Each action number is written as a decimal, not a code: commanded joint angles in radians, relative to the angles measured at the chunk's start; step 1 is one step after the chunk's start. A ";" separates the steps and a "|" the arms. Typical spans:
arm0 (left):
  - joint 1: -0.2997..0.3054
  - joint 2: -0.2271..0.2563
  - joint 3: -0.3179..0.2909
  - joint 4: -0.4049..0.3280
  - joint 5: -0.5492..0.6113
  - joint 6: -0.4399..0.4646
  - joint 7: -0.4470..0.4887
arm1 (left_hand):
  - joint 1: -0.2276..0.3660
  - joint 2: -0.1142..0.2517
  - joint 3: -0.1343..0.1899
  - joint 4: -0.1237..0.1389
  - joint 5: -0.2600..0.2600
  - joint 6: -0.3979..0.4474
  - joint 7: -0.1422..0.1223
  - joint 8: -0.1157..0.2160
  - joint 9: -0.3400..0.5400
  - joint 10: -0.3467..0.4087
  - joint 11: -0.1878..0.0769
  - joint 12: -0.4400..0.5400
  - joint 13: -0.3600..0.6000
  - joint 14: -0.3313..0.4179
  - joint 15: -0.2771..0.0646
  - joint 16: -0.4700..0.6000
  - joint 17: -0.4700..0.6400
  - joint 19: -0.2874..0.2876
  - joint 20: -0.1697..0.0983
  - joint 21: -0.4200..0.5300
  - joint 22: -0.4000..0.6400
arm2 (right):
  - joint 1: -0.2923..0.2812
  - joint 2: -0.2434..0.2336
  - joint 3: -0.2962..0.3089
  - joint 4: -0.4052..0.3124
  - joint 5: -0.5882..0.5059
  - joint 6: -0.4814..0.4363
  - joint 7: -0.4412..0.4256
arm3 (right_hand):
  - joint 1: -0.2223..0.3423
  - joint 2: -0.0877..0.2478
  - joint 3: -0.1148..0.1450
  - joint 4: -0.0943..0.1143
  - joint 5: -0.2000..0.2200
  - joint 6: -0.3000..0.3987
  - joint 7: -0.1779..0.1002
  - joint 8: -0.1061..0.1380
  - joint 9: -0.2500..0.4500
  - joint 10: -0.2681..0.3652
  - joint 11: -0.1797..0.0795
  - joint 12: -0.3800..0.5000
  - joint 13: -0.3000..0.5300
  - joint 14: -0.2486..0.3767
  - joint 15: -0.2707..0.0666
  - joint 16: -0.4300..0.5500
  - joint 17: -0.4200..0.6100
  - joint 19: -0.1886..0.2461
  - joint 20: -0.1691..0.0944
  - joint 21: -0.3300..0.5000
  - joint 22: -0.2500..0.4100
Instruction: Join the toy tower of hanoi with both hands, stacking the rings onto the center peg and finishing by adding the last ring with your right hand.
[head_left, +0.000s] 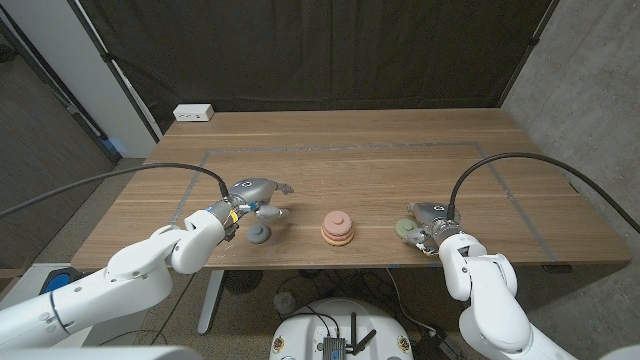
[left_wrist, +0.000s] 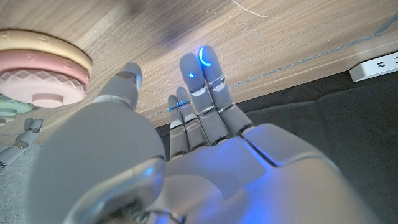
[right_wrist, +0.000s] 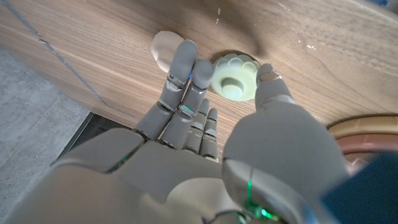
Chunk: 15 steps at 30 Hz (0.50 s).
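The left hand hovers just behind a small grey ring, fingers apart; the right hand is beside a pale green ring, fingers apart; the pink and orange stacked rings sit mid-desk; the right wrist view also shows a cream disc; far back, a white power strip.

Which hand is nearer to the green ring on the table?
Right. The right hand sits right beside the green ring, fingers reaching around it. The left hand is far across the table, beyond the ring stack, near the grey ring.
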<state>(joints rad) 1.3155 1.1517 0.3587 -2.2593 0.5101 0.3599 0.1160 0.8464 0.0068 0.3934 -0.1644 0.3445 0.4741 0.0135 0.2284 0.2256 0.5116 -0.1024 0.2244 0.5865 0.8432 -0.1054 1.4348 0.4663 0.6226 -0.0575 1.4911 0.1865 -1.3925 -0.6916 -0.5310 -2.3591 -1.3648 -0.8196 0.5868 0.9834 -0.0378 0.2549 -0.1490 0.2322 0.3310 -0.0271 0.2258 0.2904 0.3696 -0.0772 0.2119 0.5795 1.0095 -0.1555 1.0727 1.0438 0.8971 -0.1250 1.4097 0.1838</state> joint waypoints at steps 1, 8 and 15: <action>0.004 0.002 -0.003 0.004 -0.010 -0.003 0.011 | 0.005 0.013 0.008 0.002 0.005 0.009 0.001 -0.002 0.002 0.007 0.001 -0.005 0.002 0.009 -0.113 -0.002 0.005 0.006 -0.116 0.003 0.000 | 0.022 0.010 -0.014 0.025 -0.005 -0.001 0.020 | 0.008 0.004 -0.003 0.001 0.003 0.014 0.001 0.008 0.001 0.013 -0.001 0.008 0.004 0.006 -0.063 0.007 0.001 -0.002 -0.089 0.008 0.003; 0.008 0.005 -0.008 0.008 -0.018 -0.008 0.018 | 0.004 0.015 0.012 0.002 0.006 0.012 0.001 -0.002 0.003 0.013 0.000 -0.004 0.003 0.009 -0.113 -0.002 0.006 0.006 -0.116 0.003 0.000 | 0.028 0.012 -0.021 0.029 -0.011 -0.003 0.031 | 0.009 0.006 -0.003 0.000 0.005 0.018 -0.002 0.009 0.001 0.019 -0.004 0.009 0.006 0.009 -0.063 0.011 0.002 -0.002 -0.089 0.009 0.003; 0.006 0.007 -0.007 0.014 -0.024 -0.018 0.019 | 0.004 0.016 0.015 0.001 0.007 0.018 0.002 -0.002 0.004 0.016 -0.002 -0.004 0.005 0.010 -0.113 -0.003 0.006 0.007 -0.117 0.003 0.000 | 0.038 0.019 -0.030 0.041 -0.026 -0.008 0.052 | 0.007 0.009 -0.005 0.002 0.007 0.027 -0.004 0.011 0.000 0.021 -0.004 0.009 0.008 0.008 -0.063 0.012 -0.001 -0.003 -0.089 0.009 0.002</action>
<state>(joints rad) 1.3202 1.1544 0.3550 -2.2525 0.4965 0.3531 0.1293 0.8478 0.0161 0.4031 -0.1656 0.3444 0.4846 0.0138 0.2284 0.2254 0.5148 -0.1054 0.2244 0.5864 0.8432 -0.1053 1.4348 0.4709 0.6224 -0.0574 1.4912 0.1866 -1.3693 -0.6817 -0.5481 -2.3338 -1.3720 -0.8197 0.6117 0.9927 -0.0285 0.2520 -0.1460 0.2322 0.3450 -0.0302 0.2302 0.2876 0.3791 -0.0804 0.2119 0.5819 1.0133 -0.1593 1.0800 1.0434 0.8972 -0.1250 1.4097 0.1838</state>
